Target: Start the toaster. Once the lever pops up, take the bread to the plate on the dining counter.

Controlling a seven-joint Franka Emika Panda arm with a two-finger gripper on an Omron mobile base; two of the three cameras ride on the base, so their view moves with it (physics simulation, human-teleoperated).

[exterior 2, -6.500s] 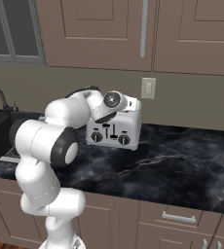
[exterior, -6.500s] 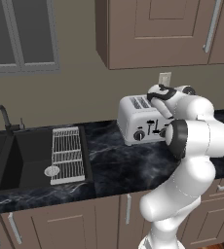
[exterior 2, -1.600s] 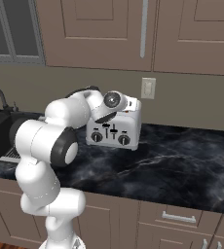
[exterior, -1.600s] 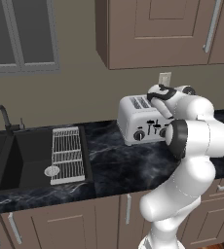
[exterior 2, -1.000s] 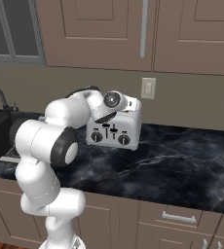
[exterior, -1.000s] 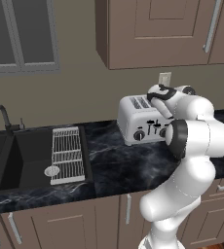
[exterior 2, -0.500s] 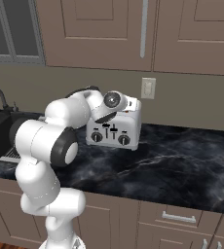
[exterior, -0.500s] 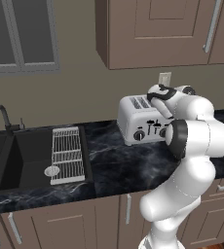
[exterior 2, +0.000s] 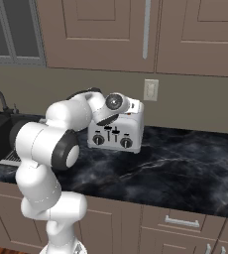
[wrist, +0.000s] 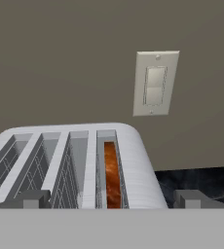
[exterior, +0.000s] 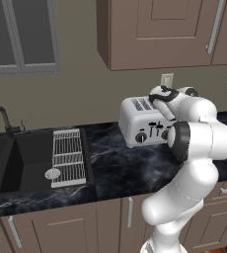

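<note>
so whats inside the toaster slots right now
In the hand view the toaster has a brown bread slice sunk in its rightmost slot; the other three show bare wire racks. The slice's lower part is hidden by the slot walls.

No lettering, brand, number or sign can be read on the boxy silver-grey metal four-slot toaster (exterior 2: pixel 117 130), on its black front knobs, or on the pale rectangular wall switch plate (wrist: pixel 155 83) behind it.
</note>
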